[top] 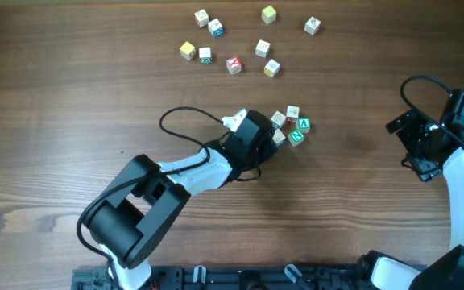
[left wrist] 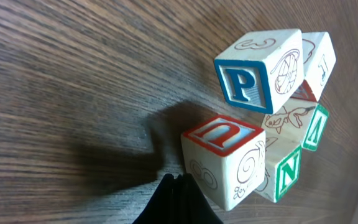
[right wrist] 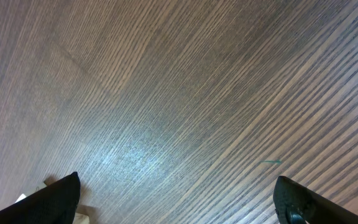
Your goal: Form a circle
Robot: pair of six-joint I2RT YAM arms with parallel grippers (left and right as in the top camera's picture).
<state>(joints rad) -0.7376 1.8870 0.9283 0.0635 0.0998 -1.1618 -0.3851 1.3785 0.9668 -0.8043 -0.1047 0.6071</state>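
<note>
Circle [top: 291,127] of five letter cubes sits just right of the wooden table's [top: 55,97] middle, well apart from the scattered letter cubes [top: 233,64] on the far side. Our left arm [top: 176,173] reaches in at its near-left side and hides part of it from overhead, so we could misjudge the ring's shape.

Our right gripper [right wrist: 178,200] hangs well apart at the table's right, fingers spread wide over bare wood, so we see no threat there.

The cluster is packed close. The blue P cube [left wrist: 253,74] and red U cube [left wrist: 225,158] are in front, and the green N cube [left wrist: 288,174] is touching behind the U.

Our left gripper [left wrist: 178,190] has its fingers pressed together, holding nothing, with the tip just beside the U cube. We cannot tell whether it touches. A straight push from here would likely drive the U into the N and jam the ring into a clump. An off-centre shove could spin or tip the cube.
</note>
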